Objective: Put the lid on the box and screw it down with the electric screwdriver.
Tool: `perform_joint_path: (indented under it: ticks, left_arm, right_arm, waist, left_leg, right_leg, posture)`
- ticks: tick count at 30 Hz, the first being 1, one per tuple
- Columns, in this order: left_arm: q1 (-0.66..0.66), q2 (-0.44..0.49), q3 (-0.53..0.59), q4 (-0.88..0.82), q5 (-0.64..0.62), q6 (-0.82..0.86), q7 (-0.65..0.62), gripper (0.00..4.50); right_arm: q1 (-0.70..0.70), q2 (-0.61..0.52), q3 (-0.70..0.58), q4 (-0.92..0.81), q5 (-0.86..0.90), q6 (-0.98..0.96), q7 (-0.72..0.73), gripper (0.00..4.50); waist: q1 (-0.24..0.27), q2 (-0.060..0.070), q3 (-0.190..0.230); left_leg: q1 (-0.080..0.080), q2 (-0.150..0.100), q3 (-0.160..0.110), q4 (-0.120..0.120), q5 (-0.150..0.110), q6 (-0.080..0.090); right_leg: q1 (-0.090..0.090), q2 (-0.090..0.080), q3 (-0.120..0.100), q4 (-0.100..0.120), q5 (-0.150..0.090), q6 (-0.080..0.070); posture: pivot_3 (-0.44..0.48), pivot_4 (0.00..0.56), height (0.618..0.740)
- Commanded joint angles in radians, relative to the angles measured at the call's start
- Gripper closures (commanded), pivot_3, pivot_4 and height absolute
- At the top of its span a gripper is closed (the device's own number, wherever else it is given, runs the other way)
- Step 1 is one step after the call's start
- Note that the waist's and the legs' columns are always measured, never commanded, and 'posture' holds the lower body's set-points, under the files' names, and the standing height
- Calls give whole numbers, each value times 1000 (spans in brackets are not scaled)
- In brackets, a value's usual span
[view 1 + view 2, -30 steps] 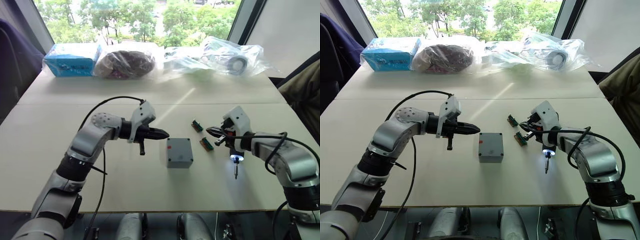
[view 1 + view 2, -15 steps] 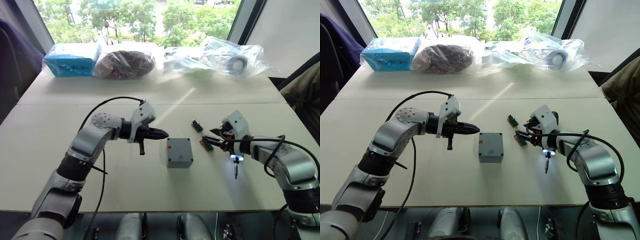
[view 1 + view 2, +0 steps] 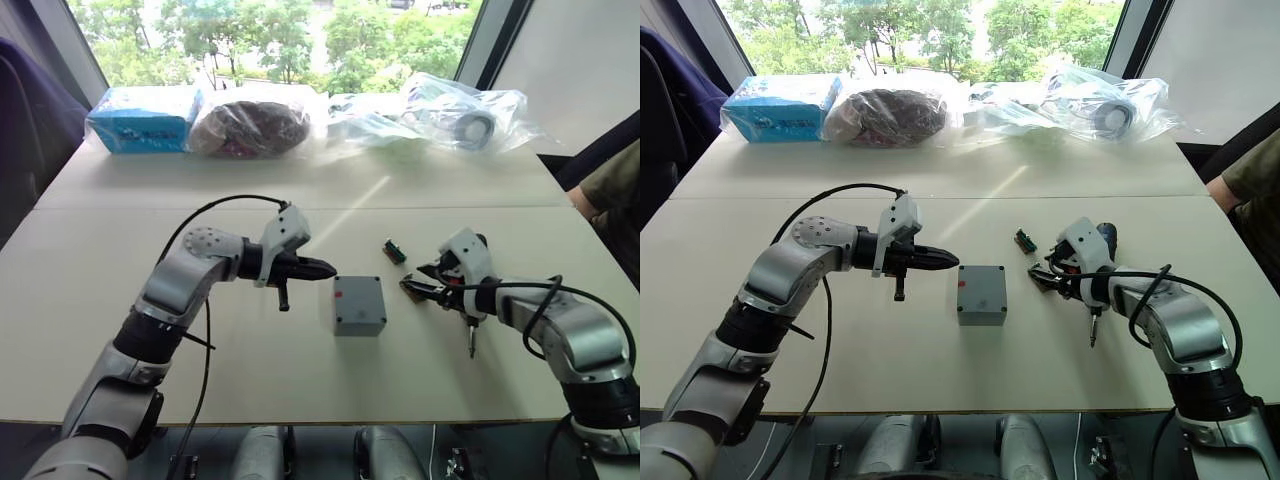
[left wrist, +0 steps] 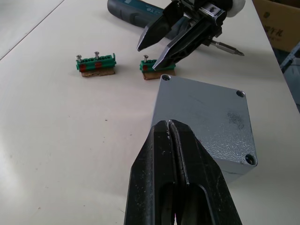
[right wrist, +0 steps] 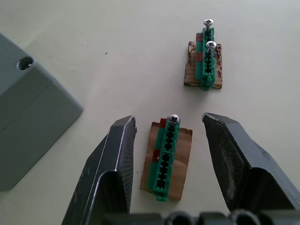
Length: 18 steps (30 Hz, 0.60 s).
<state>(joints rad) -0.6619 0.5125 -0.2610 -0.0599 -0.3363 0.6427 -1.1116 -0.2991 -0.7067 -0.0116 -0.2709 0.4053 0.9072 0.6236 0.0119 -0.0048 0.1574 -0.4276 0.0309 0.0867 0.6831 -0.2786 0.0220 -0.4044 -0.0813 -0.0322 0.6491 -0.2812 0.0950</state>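
The grey box [image 3: 359, 316] stands mid-table with the lid [image 4: 204, 112] resting on top, its corner holes showing; the seam between them is visible in the right wrist view. My left gripper [image 3: 327, 267] is shut and empty, hovering just left of the box with its tips near the lid's edge. The electric screwdriver [image 4: 133, 10] lies on the table to the right of the box, bit pointing toward me, its light off. My right gripper [image 5: 169, 121] is open, its fingers [image 5: 117, 154] straddling a green terminal block [image 5: 165, 161] that holds one screw.
A second green terminal block [image 5: 206, 58] with two screws lies just beyond the first. Plastic bags [image 3: 255, 125] and a blue packet [image 3: 140, 118] line the far table edge. A person's arm [image 3: 612, 185] shows at the right.
My right gripper has moved left and down to straddle the near green block. The screwdriver's light has gone out. The left arm and box have not moved.
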Motion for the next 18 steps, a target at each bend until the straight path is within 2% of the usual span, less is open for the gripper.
perform_joint_path:
  ticks: [1, 2, 6, 18]
  left_arm:
    - [1, 7, 5, -28, -4, -12, -1, 4500]
    - [1, 7, 4, -29, -4, -12, -1, 4500]
    - [2, 8, 3, -27, -2, -14, -1, 4500]
    - [1, 7, 4, -19, -1, -17, -1, 4500]
  right_arm:
    - [-8, 4, -7, -8, -8, -25, 1, 2638]
    - [-8, 5, -7, -7, -9, -26, 0, 2866]
    - [-10, 10, -7, 0, -15, -31, -2, 4423]
    - [-13, -2, -31, -15, -12, -43, 5, 4467]
  waist:
    - [0, 0, 0]
    - [0, 0, 0]
    - [0, 0, 0]
    - [0, 0, 0]
  left_leg:
    - [0, 0, 0, 0, 0, 0]
    - [0, 0, 0, 0, 0, 0]
    - [0, 0, 0, 0, 0, 0]
    - [0, 0, 0, 0, 0, 0]
  right_leg:
    - [0, 0, 0, 0, 0, 0]
    - [0, 0, 0, 0, 0, 0]
    - [0, 0, 0, 0, 0, 0]
    - [0, 0, 0, 0, 0, 0]
  posture:
    - [0, 150, 740]
    - [0, 150, 740]
    - [0, 150, 740]
    - [0, 150, 740]
